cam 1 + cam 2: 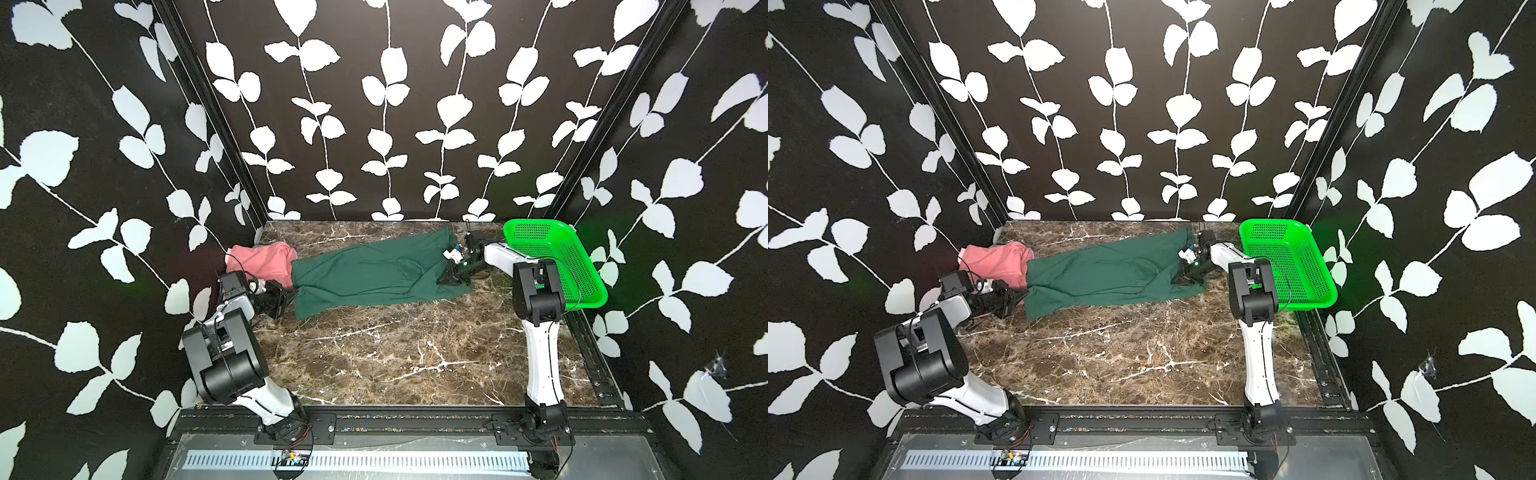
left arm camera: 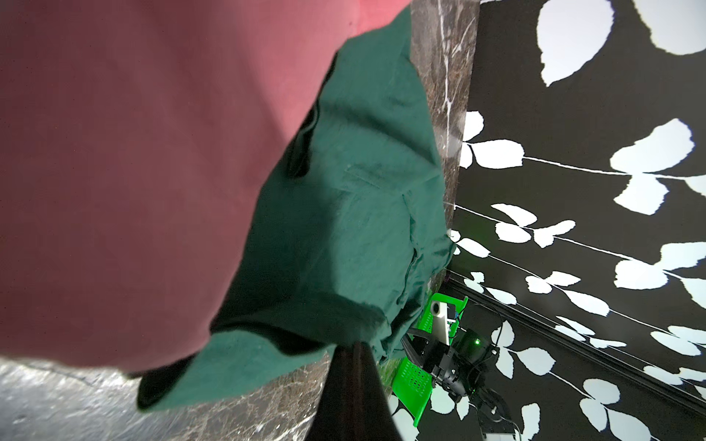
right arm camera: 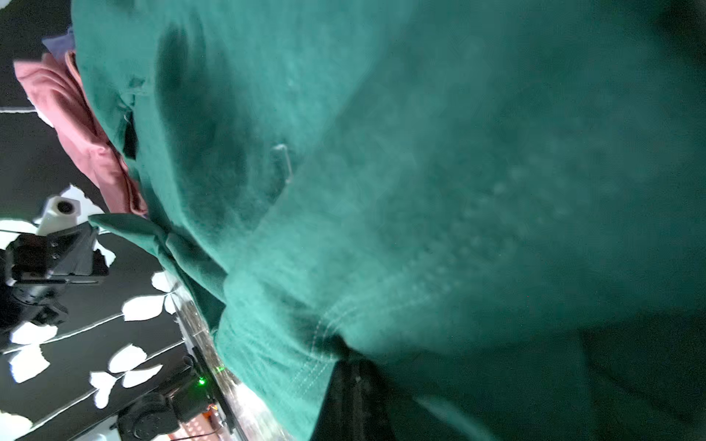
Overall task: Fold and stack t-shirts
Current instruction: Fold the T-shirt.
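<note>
Top views both show, nearest the camera, the brown marble table (image 1: 374,353), bare across its front half. Farther back the dark green t-shirt (image 1: 365,274) lies stretched out flat and wrinkled across the table, between the two arms. The left gripper (image 1: 291,296) sits low at the shirt's left end. In the left wrist view its dark fingers (image 2: 351,382) are pressed together, with the green hem meeting their tips, so they look clamped on that cloth. The right gripper (image 1: 446,279) is at the shirt's right end, over its near corner. In the right wrist view its fingers (image 3: 355,385) are likewise together, nipping a stitched hem of the green cloth. That view also shows a small raised patch (image 3: 280,162) on the green fabric, too blurred to read any writing. Just behind the left gripper lies the salmon-pink t-shirt (image 1: 259,262), bunched in the table's far left corner, with the green shirt's left end overlapping its edge. A sliver of the lavender t-shirt (image 3: 57,42) peeks out beyond the pink one in the right wrist view. At the far right, the bright green perforated basket (image 1: 573,257) stands tilted against the side wall, behind the right arm's elbow. Black wallpaper (image 1: 374,104) with white leaves closes the back.
</note>
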Controlling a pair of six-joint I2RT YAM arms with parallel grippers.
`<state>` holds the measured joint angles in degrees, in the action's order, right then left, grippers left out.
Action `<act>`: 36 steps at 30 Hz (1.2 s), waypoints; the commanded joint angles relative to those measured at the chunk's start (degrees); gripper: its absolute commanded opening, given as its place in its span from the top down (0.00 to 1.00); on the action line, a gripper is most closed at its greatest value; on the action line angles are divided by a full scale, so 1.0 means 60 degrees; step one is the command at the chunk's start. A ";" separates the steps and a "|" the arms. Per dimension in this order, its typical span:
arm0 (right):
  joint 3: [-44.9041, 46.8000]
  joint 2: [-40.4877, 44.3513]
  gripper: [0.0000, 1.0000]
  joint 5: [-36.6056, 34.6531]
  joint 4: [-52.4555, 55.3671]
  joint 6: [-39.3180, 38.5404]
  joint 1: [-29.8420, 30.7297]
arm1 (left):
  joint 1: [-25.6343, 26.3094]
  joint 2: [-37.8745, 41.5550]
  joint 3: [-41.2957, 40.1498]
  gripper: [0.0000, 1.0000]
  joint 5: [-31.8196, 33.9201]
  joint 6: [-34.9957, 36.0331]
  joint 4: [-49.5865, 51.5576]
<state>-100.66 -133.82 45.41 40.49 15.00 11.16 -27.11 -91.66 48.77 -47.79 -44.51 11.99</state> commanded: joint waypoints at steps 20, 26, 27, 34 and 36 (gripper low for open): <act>0.0139 0.0684 1.00 -0.1530 0.2301 -0.0915 0.0252 | -0.0048 -0.0705 0.0063 1.00 -0.0400 0.0342 -0.0332; -0.0303 0.1091 1.00 -0.1840 0.3065 -0.1302 0.0264 | -0.0035 -0.0901 0.0185 1.00 -0.0458 0.0442 -0.0227; -0.0391 0.1144 1.00 -0.1913 0.3215 -0.1394 0.0257 | -0.0040 -0.0930 0.0190 1.00 -0.0470 0.0438 -0.0226; -0.0603 0.1406 1.00 -0.2111 0.3497 -0.1545 0.0264 | -0.0046 -0.1123 0.0306 1.00 -0.0564 0.0433 -0.0233; -0.0743 0.1358 1.00 -0.2051 0.3371 -0.1404 0.0264 | -0.0037 -0.1158 0.0310 1.00 -0.0589 0.0458 -0.0211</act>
<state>-103.04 -127.66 34.06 59.29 6.98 12.40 -27.11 -98.67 49.50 -50.24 -42.81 10.74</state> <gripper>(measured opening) 0.043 0.045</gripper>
